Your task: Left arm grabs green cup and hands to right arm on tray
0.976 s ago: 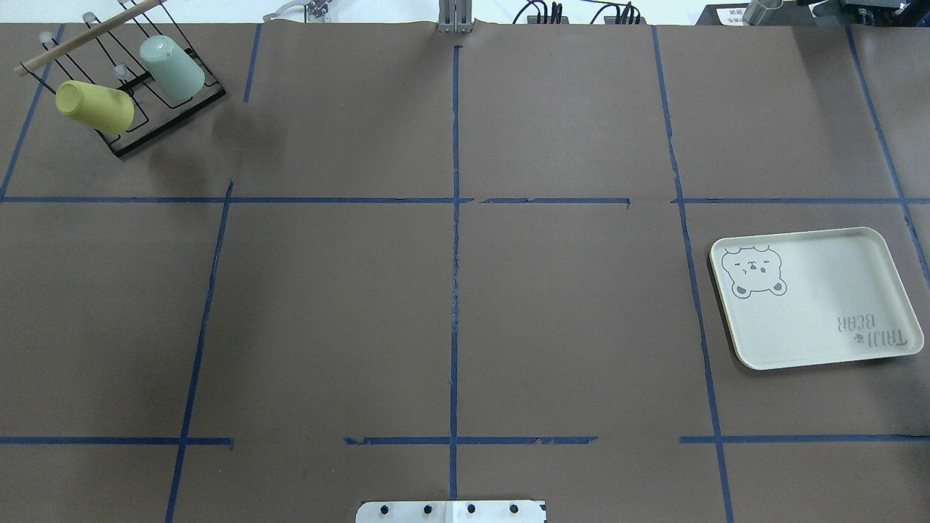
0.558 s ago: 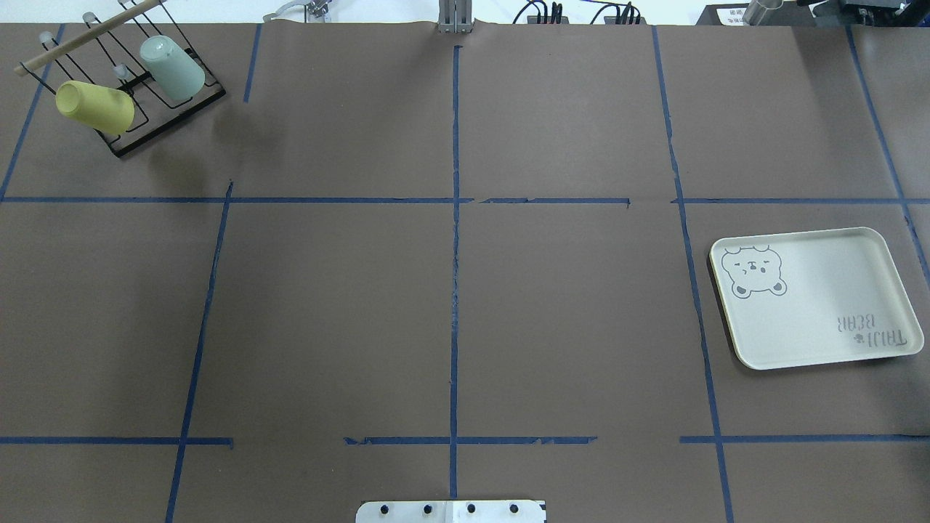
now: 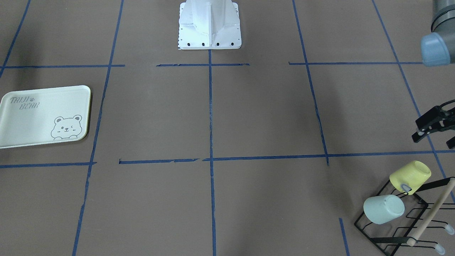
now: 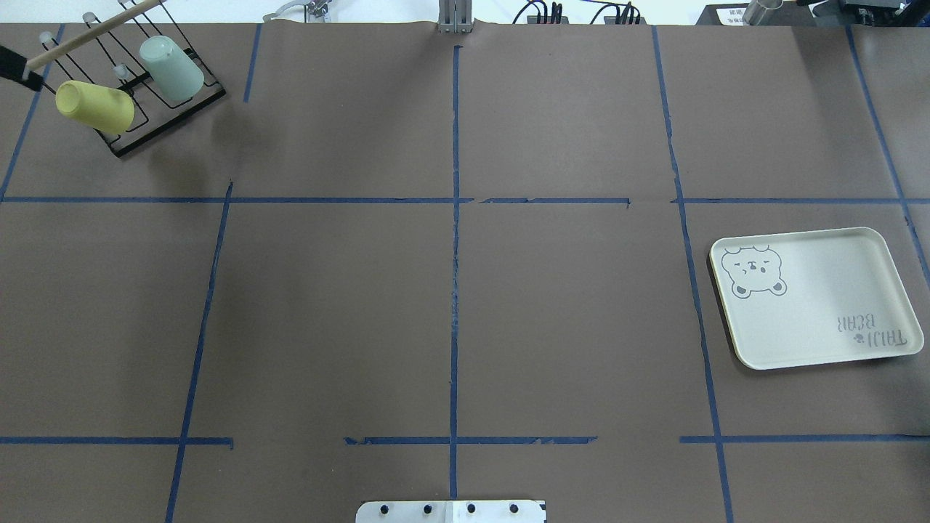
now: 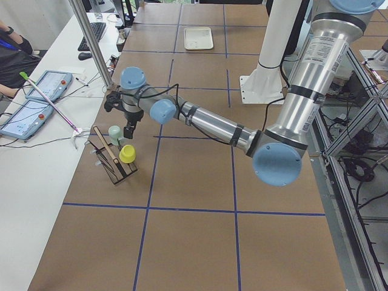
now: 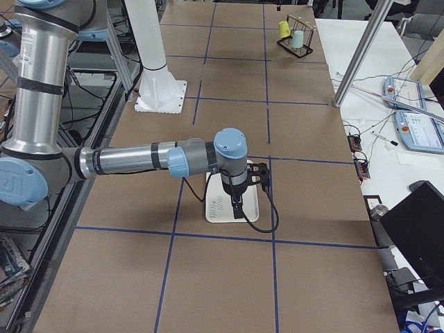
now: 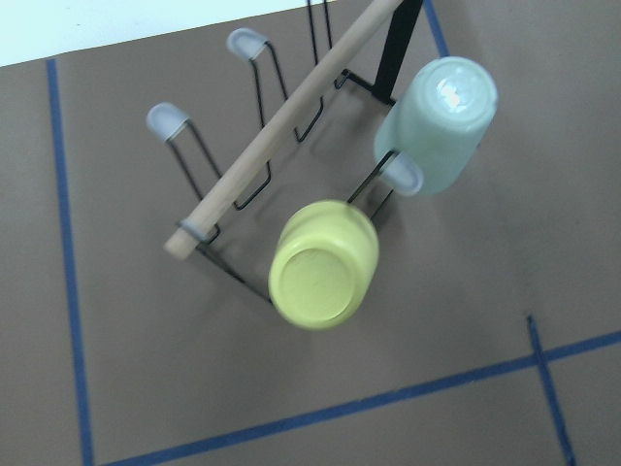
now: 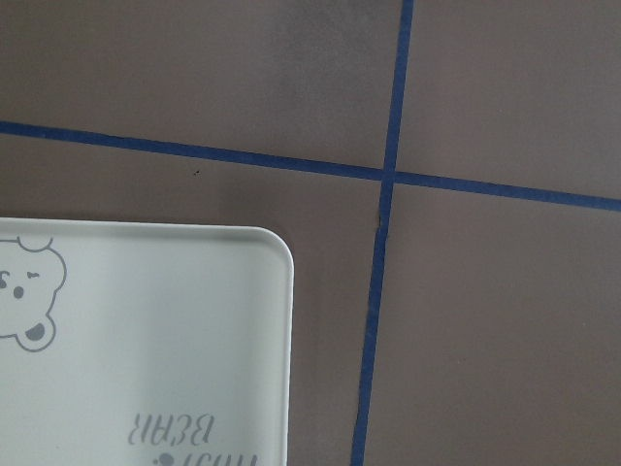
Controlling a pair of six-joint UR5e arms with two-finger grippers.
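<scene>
The green cup (image 4: 172, 69) hangs upside down on a black wire rack (image 4: 168, 118) at the table's far left, beside a yellow cup (image 4: 94, 107). It also shows in the front view (image 3: 384, 209) and the left wrist view (image 7: 437, 126). My left gripper (image 3: 433, 140) is open and empty, above and beside the rack, nearer the yellow cup (image 3: 410, 176). One of its fingers (image 4: 14, 65) just shows at the overhead view's left edge. The tray (image 4: 821, 305) lies empty on the right. My right gripper (image 6: 236, 201) hangs over the tray (image 6: 214, 211); it is open.
A wooden rod (image 4: 87, 33) runs across the rack's top, with capped wire prongs (image 7: 167, 120) beside the cups. Blue tape lines (image 4: 454, 254) divide the brown table. The robot's white base (image 3: 209, 25) stands at the near edge.
A black finger of my left gripper has come into the overhead view at the far left edge, next to the rack. Cups and tray have not moved.
</scene>
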